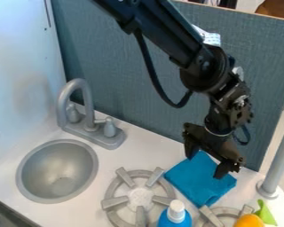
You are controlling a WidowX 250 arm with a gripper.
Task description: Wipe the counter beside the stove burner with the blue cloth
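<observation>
The black gripper (206, 165) hangs over the right side of the counter, its two fingers spread apart and pointing down. Directly below it lies a folded blue cloth (199, 182), flat on the counter between the back panel and the burners. One finger is over the cloth's upper edge, the other over its right corner. Nothing is seen between the fingers; whether they touch the cloth I cannot tell.
A grey burner (113, 203) is left of the cloth, another (211, 217) in front. A blue bottle with a white cap (175, 212) stands between them. An orange and green object (250, 221) is bottom right, near a grey post (278, 164). Farther left are a faucet (90, 116) and sink (58, 170).
</observation>
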